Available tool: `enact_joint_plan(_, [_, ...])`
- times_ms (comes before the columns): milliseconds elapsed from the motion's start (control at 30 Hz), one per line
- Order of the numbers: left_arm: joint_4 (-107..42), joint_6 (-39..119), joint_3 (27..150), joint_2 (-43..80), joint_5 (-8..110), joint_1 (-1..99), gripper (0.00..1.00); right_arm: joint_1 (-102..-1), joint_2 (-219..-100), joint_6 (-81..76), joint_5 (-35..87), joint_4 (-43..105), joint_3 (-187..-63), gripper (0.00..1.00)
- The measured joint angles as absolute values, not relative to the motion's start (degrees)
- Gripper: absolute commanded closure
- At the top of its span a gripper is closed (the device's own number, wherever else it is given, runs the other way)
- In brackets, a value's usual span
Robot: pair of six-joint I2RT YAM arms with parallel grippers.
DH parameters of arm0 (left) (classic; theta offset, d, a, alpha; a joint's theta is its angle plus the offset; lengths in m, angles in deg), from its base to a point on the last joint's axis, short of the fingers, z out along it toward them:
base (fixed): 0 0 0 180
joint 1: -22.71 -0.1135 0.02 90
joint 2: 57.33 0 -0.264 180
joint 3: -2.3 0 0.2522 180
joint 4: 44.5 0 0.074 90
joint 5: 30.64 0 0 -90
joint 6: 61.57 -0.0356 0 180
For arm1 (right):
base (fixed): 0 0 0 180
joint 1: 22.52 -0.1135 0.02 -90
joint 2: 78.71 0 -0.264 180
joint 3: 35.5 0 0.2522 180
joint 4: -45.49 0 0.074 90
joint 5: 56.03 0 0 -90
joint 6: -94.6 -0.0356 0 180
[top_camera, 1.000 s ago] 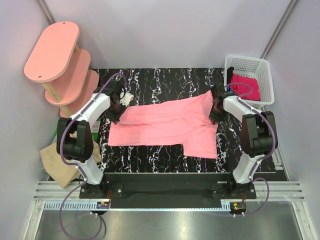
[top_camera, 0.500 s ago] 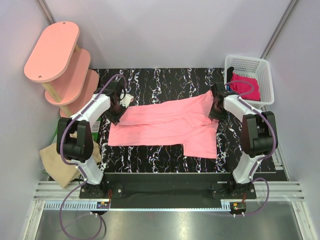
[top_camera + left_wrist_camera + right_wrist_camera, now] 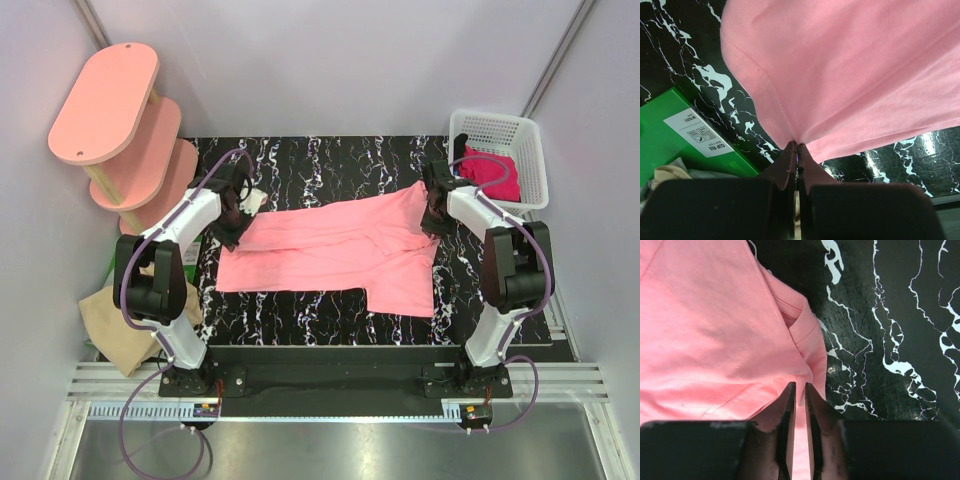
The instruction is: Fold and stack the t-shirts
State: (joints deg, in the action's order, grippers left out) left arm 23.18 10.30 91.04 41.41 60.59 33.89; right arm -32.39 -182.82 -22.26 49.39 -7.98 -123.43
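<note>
The light salmon-pink t-shirt (image 3: 335,252) lies spread across the black marbled table (image 3: 320,165), partly folded along its length. My left gripper (image 3: 238,228) is shut on the shirt's left edge; the left wrist view shows the cloth (image 3: 850,75) pinched at the fingertips (image 3: 790,150). My right gripper (image 3: 435,215) is shut on the shirt's right edge; the right wrist view shows the cloth (image 3: 715,330) between the fingertips (image 3: 789,390). The magenta-red t-shirt (image 3: 492,172) lies in the white basket (image 3: 530,150). The tan-beige t-shirt (image 3: 115,325) lies off the table at the left.
A pink oval shelf unit (image 3: 115,115) stands at the back left. A green box (image 3: 675,135) shows beside the table's left edge in the left wrist view. Grey walls close in both sides. Bare marbled table lies behind and in front of the shirt.
The right gripper has shifted slightly toward the back with the shirt's right edge. The left arm and the shirt's shape look unchanged.
</note>
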Motion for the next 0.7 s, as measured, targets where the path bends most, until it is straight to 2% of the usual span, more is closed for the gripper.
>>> enact_joint_plan(100, [23.18,10.32,90.82,41.41,60.59,33.89,1.00,-32.39,-182.91,-22.26,49.39,-7.98,-123.67,0.82])
enact_joint_plan(133, [23.20,10.32,90.80,41.41,60.59,33.89,1.00,-32.39,-182.91,-22.26,49.39,-7.98,-123.69,0.73])
enact_joint_plan(333, [23.15,10.32,90.71,41.41,60.59,33.89,1.00,-32.39,-182.91,-22.43,49.41,-7.95,-123.65,0.50])
enact_joint_plan(433, [23.20,10.30,90.54,41.41,60.59,33.89,1.00,-32.39,-182.89,-22.43,49.50,-7.95,-122.97,0.52])
enact_joint_plan(667, [23.15,10.30,90.54,41.41,60.59,33.89,1.00,-32.39,-182.89,-22.45,49.52,-7.98,-121.72,0.63])
enact_joint_plan(700, [23.18,10.30,90.52,41.41,60.59,33.89,1.00,-32.39,-182.89,-22.43,49.52,-7.98,-121.72,0.68])
